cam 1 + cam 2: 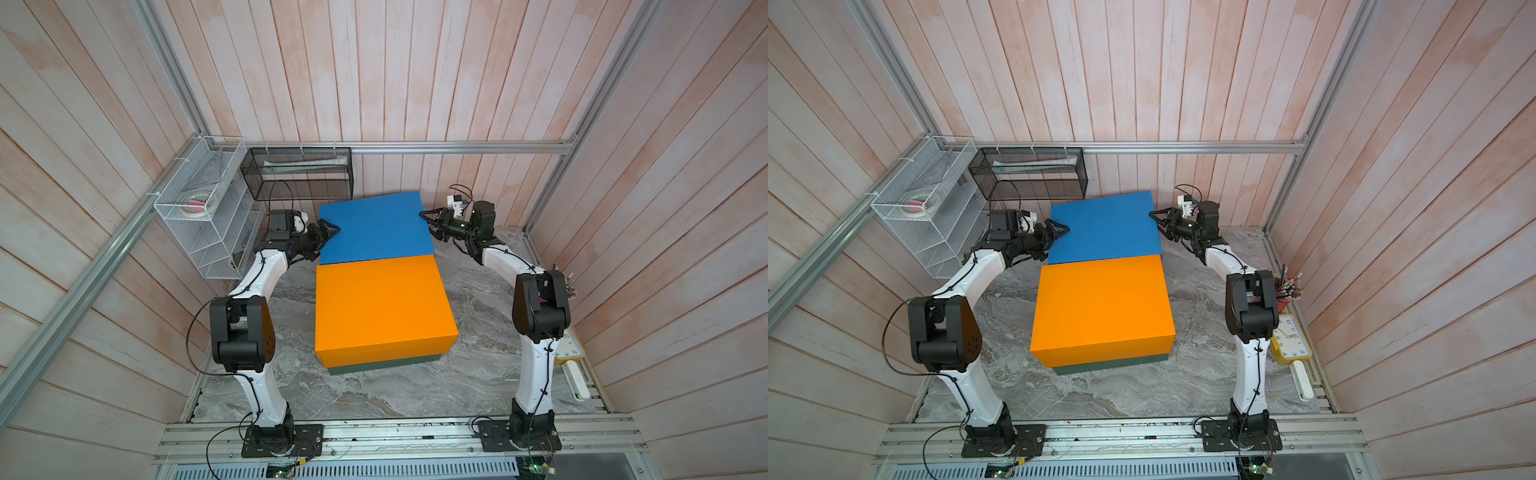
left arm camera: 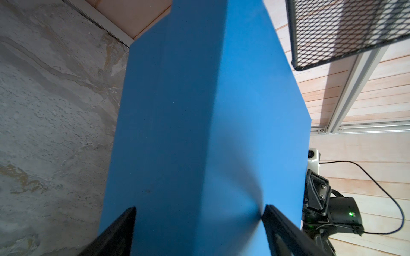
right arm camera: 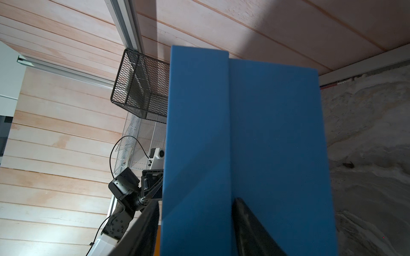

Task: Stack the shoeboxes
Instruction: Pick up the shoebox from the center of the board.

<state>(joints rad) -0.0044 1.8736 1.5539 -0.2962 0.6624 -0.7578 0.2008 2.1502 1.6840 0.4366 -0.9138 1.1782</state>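
Note:
The blue shoebox (image 1: 374, 228) (image 1: 1104, 228) hangs skewed at the back, its near edge over the rear edge of the orange shoebox (image 1: 378, 303) (image 1: 1100, 307). The orange one lies on the dark green shoebox (image 1: 382, 365) (image 1: 1108, 364), of which only a low strip shows. My left gripper (image 1: 332, 230) (image 2: 198, 209) clasps the blue box's left end, jaws wide, one finger on its top face. My right gripper (image 1: 428, 220) (image 3: 195, 201) is shut on the lid rim at the right end of the blue box (image 3: 266, 133).
A black mesh basket (image 1: 299, 172) hangs on the back wall just behind the blue box. A white wire rack (image 1: 203, 216) stands at the left wall beside my left arm. A pencil cup (image 1: 1287, 291), a yellow clock (image 1: 1291, 336) and a white object (image 1: 1302, 380) line the right edge.

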